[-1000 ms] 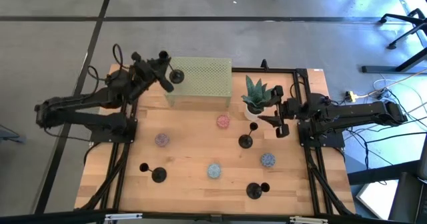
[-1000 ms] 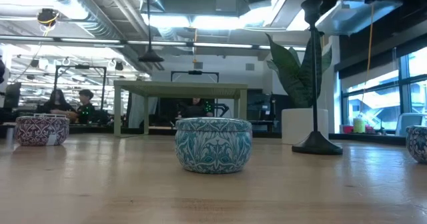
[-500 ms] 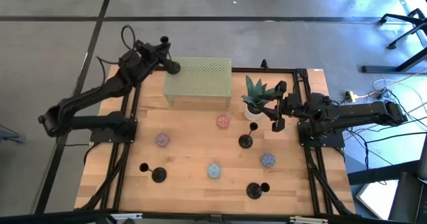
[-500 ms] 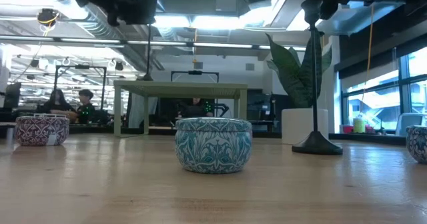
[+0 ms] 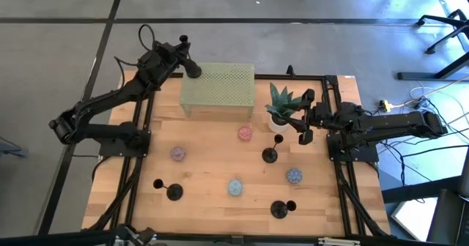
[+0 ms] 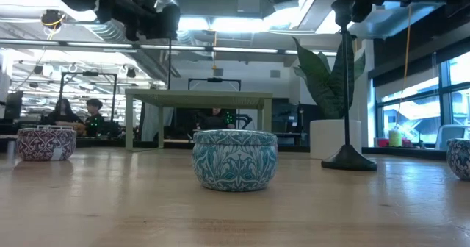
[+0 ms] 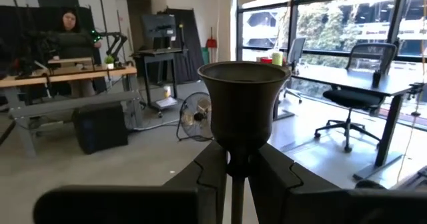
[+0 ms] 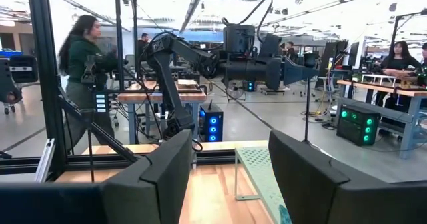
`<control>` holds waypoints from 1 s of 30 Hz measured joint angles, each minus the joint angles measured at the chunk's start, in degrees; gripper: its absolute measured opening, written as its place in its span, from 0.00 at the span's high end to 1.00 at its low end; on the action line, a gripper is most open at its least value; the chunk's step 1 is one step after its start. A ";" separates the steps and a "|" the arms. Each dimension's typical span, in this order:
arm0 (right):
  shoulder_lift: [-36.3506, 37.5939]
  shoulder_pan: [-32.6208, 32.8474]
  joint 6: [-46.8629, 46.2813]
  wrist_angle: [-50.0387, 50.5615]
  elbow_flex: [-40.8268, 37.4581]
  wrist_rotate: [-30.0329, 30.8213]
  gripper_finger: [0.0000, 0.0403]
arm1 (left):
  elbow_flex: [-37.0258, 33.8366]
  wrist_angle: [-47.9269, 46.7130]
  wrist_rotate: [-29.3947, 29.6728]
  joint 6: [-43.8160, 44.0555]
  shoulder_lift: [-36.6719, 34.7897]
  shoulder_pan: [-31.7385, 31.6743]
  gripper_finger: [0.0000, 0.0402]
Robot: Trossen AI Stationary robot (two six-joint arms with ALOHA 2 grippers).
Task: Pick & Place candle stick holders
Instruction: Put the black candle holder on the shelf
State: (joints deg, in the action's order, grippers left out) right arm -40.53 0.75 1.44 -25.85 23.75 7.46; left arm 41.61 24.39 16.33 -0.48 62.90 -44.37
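My left gripper [image 5: 185,58] is shut on a black candlestick holder [image 5: 193,70] over the far left corner of a green perforated shelf [image 5: 223,92]. The left wrist view shows its cup [image 7: 243,103] just above the fingers. Three more holders stand on their round bases on the table: one at the middle right [image 5: 270,156], one at the near left [image 5: 174,192] and one at the near right [image 5: 278,209]. My right gripper [image 5: 301,132] is open and empty. It is level, to the right of the middle-right holder's cup. My left gripper pinches the holder's thin stem right under the cup [image 7: 237,179] between its two fingers. The fingers lie level, coming from the table's left, across the stem. The holder is upright, and its stem [image 6: 170,67] hangs below the gripper. I cannot tell whether its base touches the shelf.
A potted green plant [image 5: 279,105] stands between the shelf and my right gripper. Several small patterned tins sit on the table: pink [image 5: 245,134], purple [image 5: 177,154], teal [image 5: 234,187] and blue [image 5: 294,176]. People show in the room beyond.
My left gripper has gone toward the table's far edge and come down with the holder. The holder has stayed upright, and its base is now lower, over the shelf's far left corner. My right gripper has shifted slightly toward the plant.
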 joint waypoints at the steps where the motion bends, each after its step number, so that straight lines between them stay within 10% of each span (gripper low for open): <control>1: 0.00 0.00 -0.01 0.02 0.00 -0.01 0.49 | 0.02 0.28 0.00 0.26 0.37 -0.04 0.88; 30: 0.00 0.00 0.06 0.07 0.00 -0.13 0.49 | -0.11 -0.45 0.05 -0.25 0.54 0.12 0.59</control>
State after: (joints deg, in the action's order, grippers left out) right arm -40.53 0.75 1.50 -25.78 23.75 7.34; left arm 41.50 23.94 16.38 -0.73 63.44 -44.25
